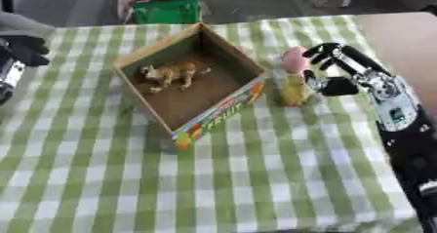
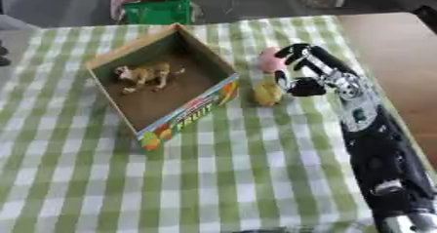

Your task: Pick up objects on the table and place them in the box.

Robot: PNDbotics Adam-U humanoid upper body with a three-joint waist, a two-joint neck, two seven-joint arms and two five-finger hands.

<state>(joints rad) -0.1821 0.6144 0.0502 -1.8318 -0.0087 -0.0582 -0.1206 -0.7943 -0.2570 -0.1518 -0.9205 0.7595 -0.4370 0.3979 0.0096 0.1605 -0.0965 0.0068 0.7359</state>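
The right hand (image 2: 309, 76) has its fingers curled partway, holding nothing, just right of the upright yellow object (image 2: 268, 94) and the pink object (image 2: 271, 60). Both stand on the bench (image 2: 256, 178) beside the box (image 2: 162, 88), so this hand is nearer; the left hand (image 1: 21, 49) is far off, its fingers' spread unclear

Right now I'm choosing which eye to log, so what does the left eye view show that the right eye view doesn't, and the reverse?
The left eye view shows more of the left hand, a dark shape at the left edge.

The right eye view adds no task thing of its own, only more of the right arm toward the bottom edge.

Both show the box holding a brown toy animal, and outside it the right hand beside a pink object and a yellow object.
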